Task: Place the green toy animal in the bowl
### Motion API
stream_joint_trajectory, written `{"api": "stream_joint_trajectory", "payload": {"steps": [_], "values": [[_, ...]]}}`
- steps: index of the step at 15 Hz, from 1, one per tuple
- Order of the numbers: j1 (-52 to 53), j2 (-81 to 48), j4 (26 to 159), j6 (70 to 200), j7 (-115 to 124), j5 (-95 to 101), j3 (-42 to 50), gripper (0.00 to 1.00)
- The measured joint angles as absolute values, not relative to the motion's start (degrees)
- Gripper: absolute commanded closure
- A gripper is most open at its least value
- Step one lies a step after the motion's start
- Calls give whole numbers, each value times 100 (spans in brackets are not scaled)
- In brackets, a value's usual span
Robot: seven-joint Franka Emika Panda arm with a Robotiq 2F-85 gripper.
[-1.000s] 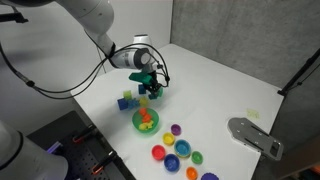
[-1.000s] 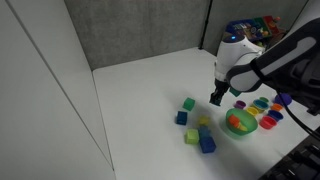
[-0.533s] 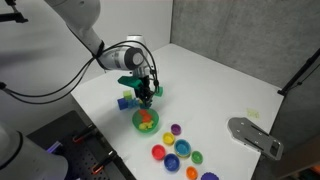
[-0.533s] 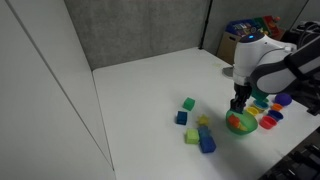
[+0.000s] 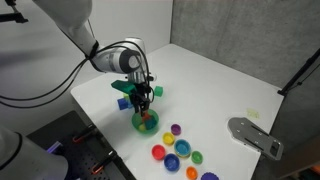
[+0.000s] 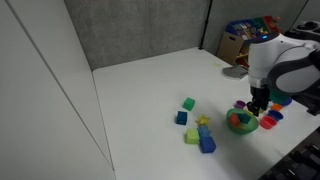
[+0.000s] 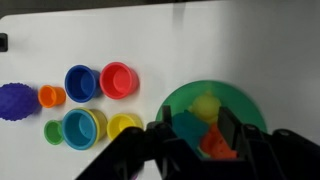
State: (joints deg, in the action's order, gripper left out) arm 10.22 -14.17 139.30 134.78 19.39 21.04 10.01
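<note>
Noted gripper opening to release the green toy animal, hanging directly over the bowl near a counter edge; judged toy light, rigid, small, somewhat slippery, best pinched across the body's middle.

no readable text, no labels, no brands, no numbers, no signs in any view

Gripper, holding green toy animal, moved from blocks to over bowl.
</note>
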Motion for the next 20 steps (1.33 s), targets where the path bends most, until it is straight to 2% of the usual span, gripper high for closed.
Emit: {"api": "stream_joint_trajectory", "payload": {"steps": [2, 3, 11, 20], "values": [[890, -1339, 13938, 13336, 1898, 2070, 875, 2], [822, -1298, 13938, 13272, 1829, 1997, 802, 0], [233, -437, 13891, 12724, 74, 308, 319, 0], [47, 1272, 14014, 12020, 196, 318, 308, 0]]}}
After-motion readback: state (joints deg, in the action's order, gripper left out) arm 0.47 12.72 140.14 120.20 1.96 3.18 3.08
